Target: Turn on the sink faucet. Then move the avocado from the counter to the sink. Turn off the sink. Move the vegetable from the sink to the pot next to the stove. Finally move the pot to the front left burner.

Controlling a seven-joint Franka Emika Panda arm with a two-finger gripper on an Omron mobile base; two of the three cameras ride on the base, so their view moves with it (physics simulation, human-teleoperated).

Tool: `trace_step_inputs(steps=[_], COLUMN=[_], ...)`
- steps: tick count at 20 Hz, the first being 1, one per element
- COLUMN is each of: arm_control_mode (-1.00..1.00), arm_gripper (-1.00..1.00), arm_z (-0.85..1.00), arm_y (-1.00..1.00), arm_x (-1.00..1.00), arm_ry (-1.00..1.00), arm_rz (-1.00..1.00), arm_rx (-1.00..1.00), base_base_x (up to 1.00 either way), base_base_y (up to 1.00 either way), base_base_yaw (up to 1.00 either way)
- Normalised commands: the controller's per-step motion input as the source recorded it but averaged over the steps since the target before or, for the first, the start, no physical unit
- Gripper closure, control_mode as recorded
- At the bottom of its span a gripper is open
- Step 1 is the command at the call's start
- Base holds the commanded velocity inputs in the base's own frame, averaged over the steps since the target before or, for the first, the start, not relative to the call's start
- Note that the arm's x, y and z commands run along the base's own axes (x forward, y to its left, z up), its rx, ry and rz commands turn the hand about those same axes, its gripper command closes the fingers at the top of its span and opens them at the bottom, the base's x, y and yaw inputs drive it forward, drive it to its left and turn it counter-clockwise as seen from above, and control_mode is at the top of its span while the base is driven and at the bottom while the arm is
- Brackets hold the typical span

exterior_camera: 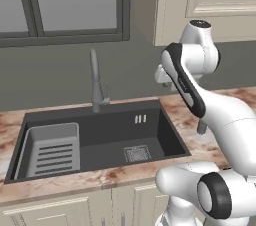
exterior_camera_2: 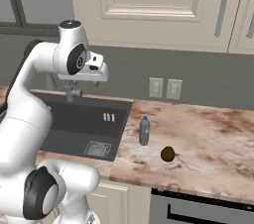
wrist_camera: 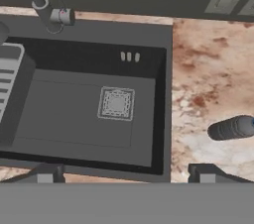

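The sink [exterior_camera: 170, 137] is a dark grey basin with a square drain [exterior_camera: 137, 153]; the hand view looks down into it [wrist_camera: 74, 114]. The sink faucet [exterior_camera: 95, 82] rises behind the basin, and its base sits at the hand view's top left [wrist_camera: 45, 12]. The avocado [exterior_camera_2: 167, 153], small and dark olive, lies on the marbled counter [exterior_camera_2: 208, 139] right of the sink. My gripper [wrist_camera: 125, 177] hangs high over the basin's front right part, open, nothing between its fingertips [wrist_camera: 44, 176]. The pot and the burner are out of view.
A slim grey bottle [exterior_camera_2: 144, 130] stands on the counter between sink and avocado, lying across the hand view's right edge [wrist_camera: 230, 128]. A light grey slotted tray [exterior_camera: 52, 150] fills the basin's left end. Two wall outlets [exterior_camera_2: 164, 88] sit behind the counter.
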Motion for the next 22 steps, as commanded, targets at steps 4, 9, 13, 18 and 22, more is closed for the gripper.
trace_step_inputs(steps=[4, 9, 13, 18, 22], arm_control_mode=[1.00, -1.00, -1.00, -1.00, -1.00], arm_gripper=[-1.00, -1.00, -1.00, -1.00, -1.00], arm_z=[0.00, 0.00, -0.13, -0.75, -0.60], arm_y=[0.00, 0.00, 0.01, 0.34, 0.15], arm_x=[0.00, 0.00, -0.01, -0.06, -0.01], arm_ry=[0.00, 0.00, -0.01, -0.11, -0.25], arm_rz=[0.00, 0.00, 0.00, 0.11, 0.23], arm_rx=[0.00, 0.00, 0.00, 0.01, 0.10], base_base_x=[0.54, 0.06, 0.00, 0.00, 0.00], base_base_y=[0.00, 0.00, 0.00, 0.00, 0.00], base_base_yaw=[-0.01, 0.00, 0.00, 0.00, 0.00])
